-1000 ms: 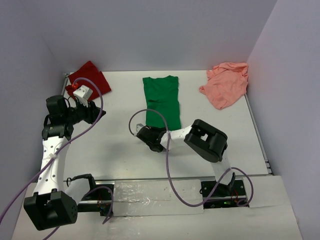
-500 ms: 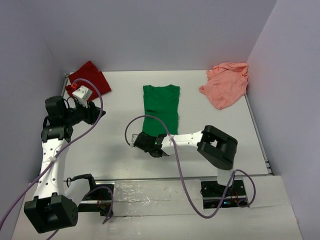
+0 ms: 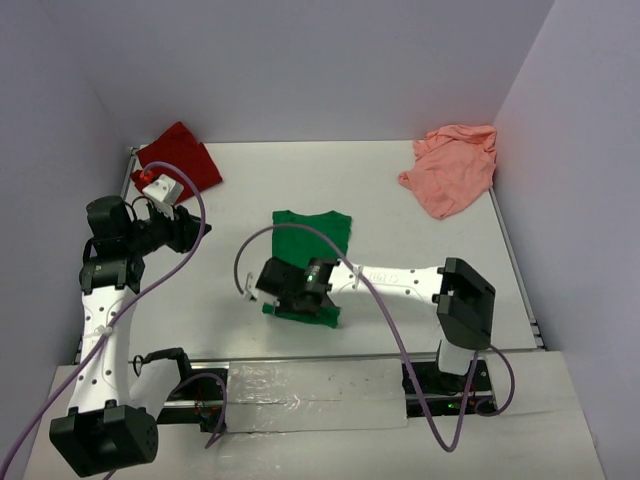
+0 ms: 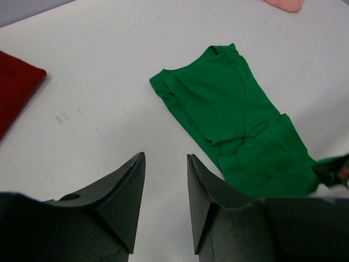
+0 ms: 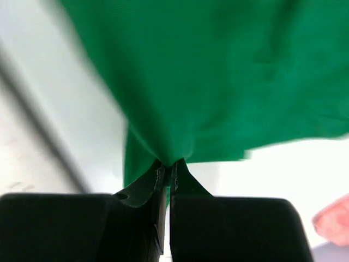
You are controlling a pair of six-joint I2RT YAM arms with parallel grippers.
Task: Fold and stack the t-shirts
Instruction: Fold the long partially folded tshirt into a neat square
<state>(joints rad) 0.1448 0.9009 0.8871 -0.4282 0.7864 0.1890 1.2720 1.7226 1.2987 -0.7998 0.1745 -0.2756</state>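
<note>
Green fabric, the near edge of the green t-shirt [image 3: 315, 235], is clamped by the right tool [image 5: 166, 165], the rest spread on the bench [image 3: 400, 205] beyond. The left tool [image 4: 166, 159] is held parted and empty. The dark red t-shirt [image 3: 180, 155] is seen far left, the pink t-shirt [image 3: 455, 168] far right.

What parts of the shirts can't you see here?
Green shirt: near end hidden under the right end effector, top view; blurred in right wrist view.
Red shirt: cut off by left wrist view's left edge.
Pink shirt: only a sliver at that view's top edge.
</note>
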